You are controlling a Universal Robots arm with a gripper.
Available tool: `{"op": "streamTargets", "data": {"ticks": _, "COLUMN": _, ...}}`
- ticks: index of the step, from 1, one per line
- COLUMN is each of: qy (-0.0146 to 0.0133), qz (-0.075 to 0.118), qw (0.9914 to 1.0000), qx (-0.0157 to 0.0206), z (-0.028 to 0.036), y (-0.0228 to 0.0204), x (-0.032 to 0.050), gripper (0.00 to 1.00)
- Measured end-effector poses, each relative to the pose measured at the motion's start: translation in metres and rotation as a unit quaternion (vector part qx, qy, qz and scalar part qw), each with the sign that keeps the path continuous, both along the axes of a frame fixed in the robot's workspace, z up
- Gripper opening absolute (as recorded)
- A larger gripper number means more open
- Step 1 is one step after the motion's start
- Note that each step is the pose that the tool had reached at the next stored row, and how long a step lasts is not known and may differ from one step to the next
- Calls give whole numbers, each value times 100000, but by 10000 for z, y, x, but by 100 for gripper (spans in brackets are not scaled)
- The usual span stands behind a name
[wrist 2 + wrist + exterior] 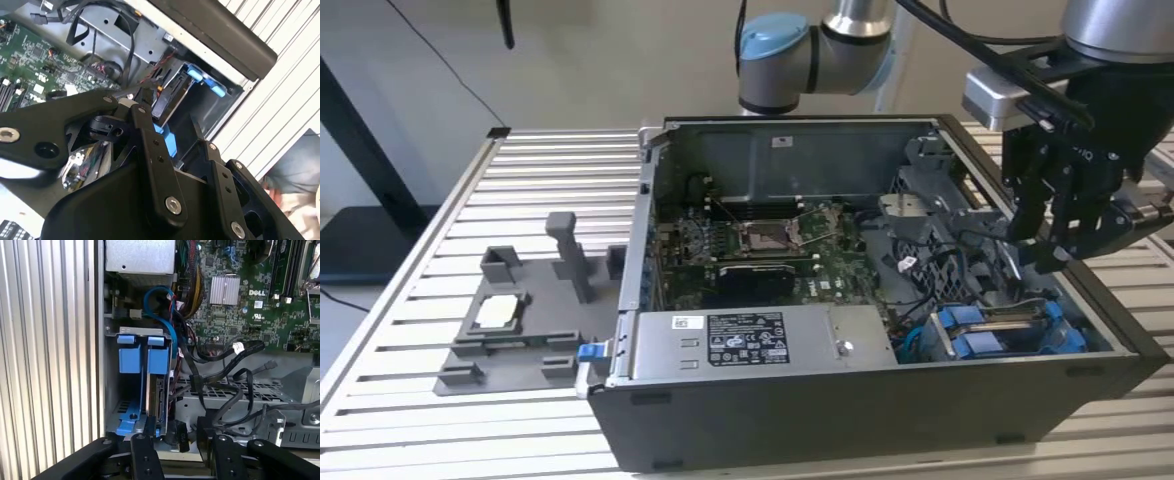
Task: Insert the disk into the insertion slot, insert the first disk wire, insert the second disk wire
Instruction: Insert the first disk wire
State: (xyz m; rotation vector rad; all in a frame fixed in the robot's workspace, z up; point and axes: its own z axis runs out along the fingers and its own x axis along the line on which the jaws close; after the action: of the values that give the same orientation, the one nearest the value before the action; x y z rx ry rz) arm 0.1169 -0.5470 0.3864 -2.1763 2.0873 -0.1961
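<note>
Shows the disk [159,400] already seated on edge inside the insertion slot [141,331], connector edge in view and blue carrier tabs [131,359] just beside it. Places that slot [958,340], in the exterior view, in the near corner of the open computer case [854,420], toward the exterior view's right. Finds a loose black connector [181,435] just beside the slot's open end and near the tool [177,454], with black cables [225,360] looping over the grey metal beyond. Finds the tool part open. Sets the tool [1051,250], in the exterior view, above the case's right side, over the slot and apart from it. Notes the grey power supply box [747,340] along the case's near wall, the motherboard [761,245] behind it, all on a slatted worktop [547,170].
</note>
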Motion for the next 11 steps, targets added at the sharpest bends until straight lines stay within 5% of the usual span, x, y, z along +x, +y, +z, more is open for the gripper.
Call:
{"op": "streamTargets", "data": {"ticks": 1, "qy": -347, "qz": 8, "qw": 99999, "qx": -3, "z": 0, "y": -1, "x": 0, "gripper": 46}}
{"op": "streamTargets", "data": {"ticks": 11, "qy": -423, "qz": -285, "qw": 99999, "qx": -42, "z": -3, "y": 1, "x": -22, "gripper": 46}}
